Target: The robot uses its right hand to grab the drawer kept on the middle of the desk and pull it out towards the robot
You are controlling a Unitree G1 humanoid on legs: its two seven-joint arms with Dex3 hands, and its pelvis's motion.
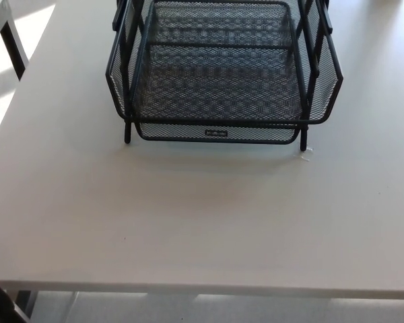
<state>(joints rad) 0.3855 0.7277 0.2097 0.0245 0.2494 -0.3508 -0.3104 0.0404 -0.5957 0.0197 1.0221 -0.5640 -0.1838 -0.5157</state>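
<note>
I see only part of the left robot hand, at the bottom left, and not the right, so I cannot tell if one is released or clenched. Nearest to me is the bare front part of the desk [202,229]. Beyond it stands the black mesh rack [121,74], and the drawer [217,133] sits low in the rack, its front edge facing me, seemingly pushed in. I judge the right robot hand must reach straight forward to that edge.

pale desk [188,222], sunlit floor [0,67]
</note>
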